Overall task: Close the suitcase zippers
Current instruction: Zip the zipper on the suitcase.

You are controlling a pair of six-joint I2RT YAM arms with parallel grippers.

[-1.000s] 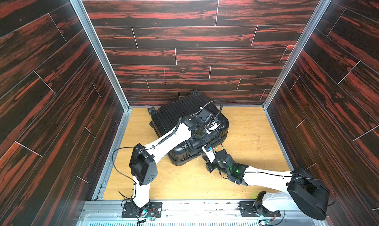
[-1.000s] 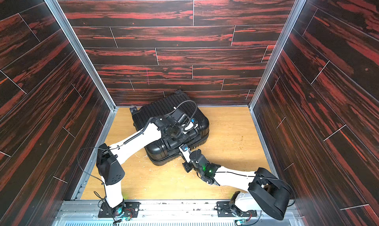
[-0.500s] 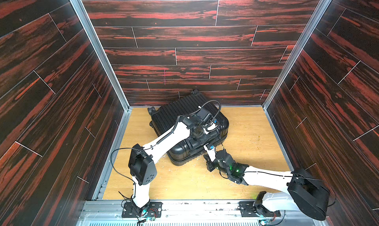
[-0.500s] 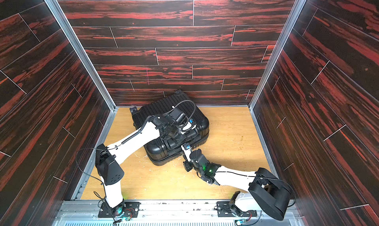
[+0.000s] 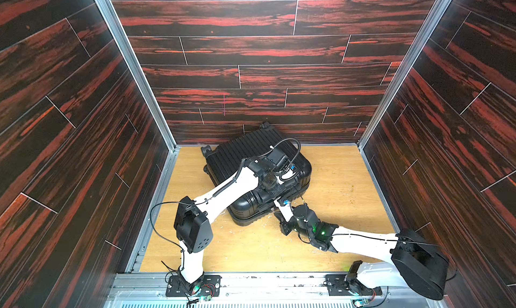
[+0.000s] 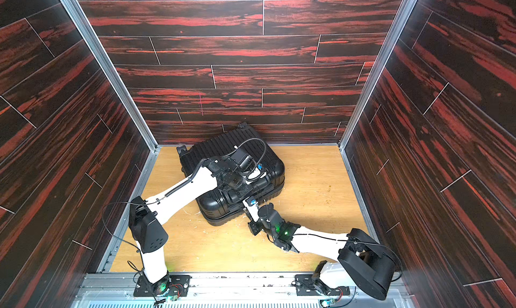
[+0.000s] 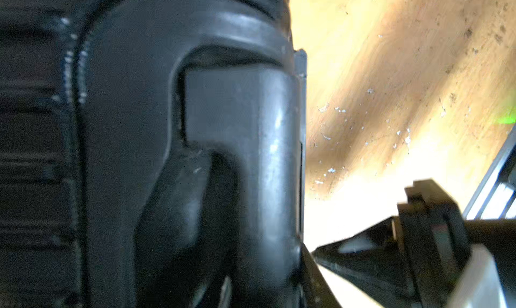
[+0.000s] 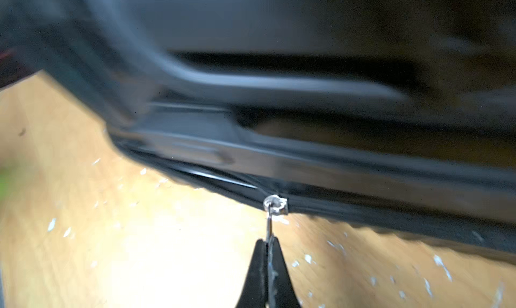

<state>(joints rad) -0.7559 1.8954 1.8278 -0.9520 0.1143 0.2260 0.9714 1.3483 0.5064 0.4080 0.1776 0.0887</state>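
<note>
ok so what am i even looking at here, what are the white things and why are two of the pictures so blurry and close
The white things are two robot arms bolted to the front edge of a walled booth. Two pictures come from two cameras overhead and look nearly alike; the two blurry ones come from small cameras on the arms' wrists. On the wooden floor lies a black ribbed suitcase, flat with its lid down. The left arm reaches over its top near a handle; whether it holds anything cannot be told. The right gripper is pinched shut on the small silver zipper pull at the seam along the case's side.
</note>
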